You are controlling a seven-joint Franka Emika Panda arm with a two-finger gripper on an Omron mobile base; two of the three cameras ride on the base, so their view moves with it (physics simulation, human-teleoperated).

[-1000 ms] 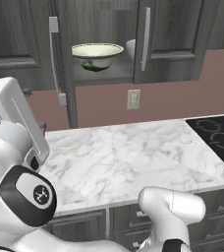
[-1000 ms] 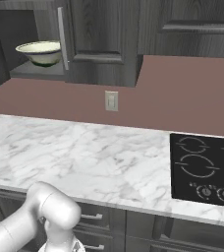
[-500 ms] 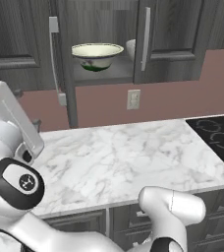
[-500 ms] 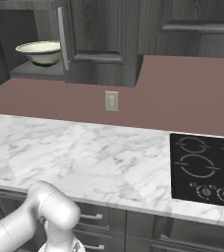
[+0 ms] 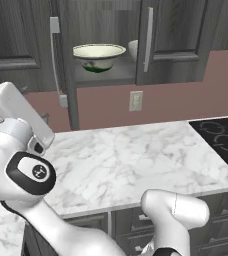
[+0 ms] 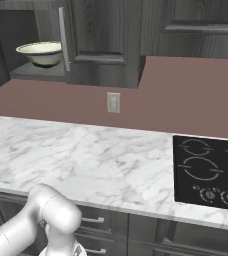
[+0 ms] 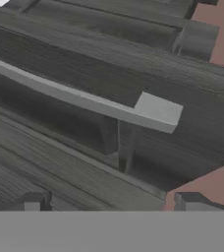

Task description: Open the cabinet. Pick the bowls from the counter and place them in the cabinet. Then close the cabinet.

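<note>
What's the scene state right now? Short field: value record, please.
cabinet: left door swung open, right door shut
cream bowl: upright on the cabinet shelf
second bowl: on the shelf to the right of the cream bowl, mostly hidden by the right door
counter: no bowls on it
gripper: open, holding nothing, close to the open door's bar handle
</note>
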